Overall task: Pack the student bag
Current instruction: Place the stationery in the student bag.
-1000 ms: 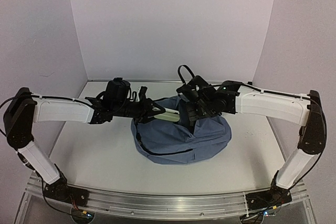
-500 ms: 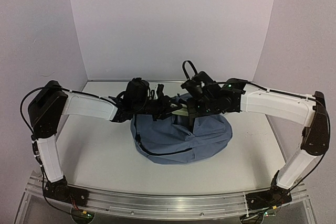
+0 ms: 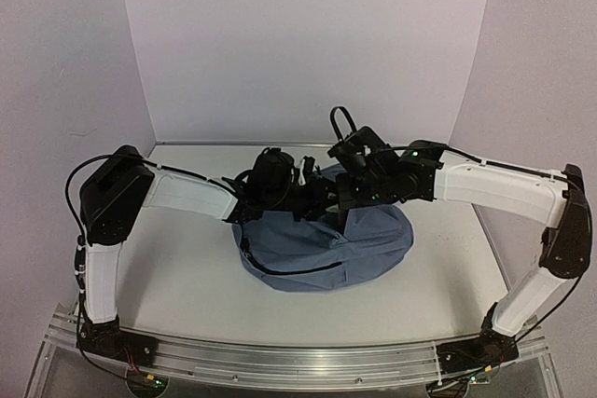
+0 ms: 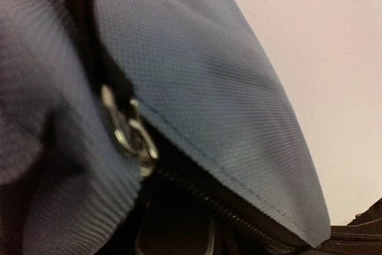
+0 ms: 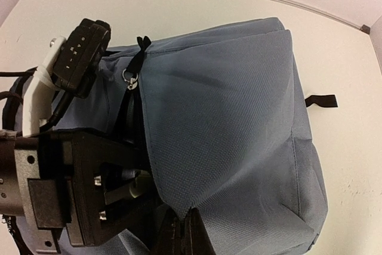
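Right end effector [image 5: 184, 234] pinching the student bag [image 5: 227, 117] flap, left end effector [image 5: 113, 198] inside its opening, state unclear

My pincer [image 5: 184, 231] pinches tight on the edge of the student bag [image 5: 227, 117]'s blue flap. The left arm [image 5: 77, 58] reaches beneath it, beside a silver zipper pull [image 5: 129, 79], over the pale surface [image 5: 334, 40].

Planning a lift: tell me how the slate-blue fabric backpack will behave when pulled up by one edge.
Likely floppy: the slate-blue fabric backpack slumps in a creased mound on the white table, so it should sag and fold. Its coarse weave probably grips well. Pushed, it would likely bunch, not slide.
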{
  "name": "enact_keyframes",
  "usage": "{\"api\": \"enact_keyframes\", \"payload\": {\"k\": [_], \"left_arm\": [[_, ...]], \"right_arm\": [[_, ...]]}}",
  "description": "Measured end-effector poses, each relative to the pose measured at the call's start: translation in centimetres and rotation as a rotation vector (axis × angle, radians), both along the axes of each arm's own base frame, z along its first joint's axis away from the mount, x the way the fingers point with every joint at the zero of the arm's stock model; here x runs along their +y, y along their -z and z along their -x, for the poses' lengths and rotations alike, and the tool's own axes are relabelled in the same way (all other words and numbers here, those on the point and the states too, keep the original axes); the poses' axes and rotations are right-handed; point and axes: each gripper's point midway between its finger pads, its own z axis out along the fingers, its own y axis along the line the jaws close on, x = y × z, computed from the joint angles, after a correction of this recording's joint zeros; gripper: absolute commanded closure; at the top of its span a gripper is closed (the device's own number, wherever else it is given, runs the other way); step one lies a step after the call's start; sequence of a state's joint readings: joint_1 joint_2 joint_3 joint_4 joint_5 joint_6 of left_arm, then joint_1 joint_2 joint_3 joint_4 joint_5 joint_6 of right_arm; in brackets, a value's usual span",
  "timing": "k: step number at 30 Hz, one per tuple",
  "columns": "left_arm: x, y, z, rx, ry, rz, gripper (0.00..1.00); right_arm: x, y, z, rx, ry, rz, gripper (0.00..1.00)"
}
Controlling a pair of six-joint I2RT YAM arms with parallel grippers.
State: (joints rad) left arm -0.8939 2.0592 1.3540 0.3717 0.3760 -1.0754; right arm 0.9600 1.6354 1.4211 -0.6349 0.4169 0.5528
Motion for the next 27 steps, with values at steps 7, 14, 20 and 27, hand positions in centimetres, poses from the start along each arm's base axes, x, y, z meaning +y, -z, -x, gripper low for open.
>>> {"api": "enact_keyframes", "payload": {"k": [7, 14, 20, 27], "left_arm": [[0.8, 0.8, 0.3, -0.035, -0.009, -0.099, 0.33], [1.1, 0.9, 1.2, -0.071, -0.021, -0.186, 0.3], [2.1, 1.0, 1.8, -0.078, -0.051, -0.27, 0.31], [2.5, 1.3, 2.2, -0.093, -0.072, -0.357, 0.34]], "right_arm": [[-0.1, -0.4, 0.1, -0.008, 0.002, -0.017, 1.0], [-0.1, -0.5, 0.2, -0.007, 0.001, -0.022, 1.0], [-0.1, -0.5, 0.2, -0.007, 0.001, -0.028, 1.0], [0.0, -0.5, 0.2, -0.005, -0.001, -0.03, 1.0]]}}
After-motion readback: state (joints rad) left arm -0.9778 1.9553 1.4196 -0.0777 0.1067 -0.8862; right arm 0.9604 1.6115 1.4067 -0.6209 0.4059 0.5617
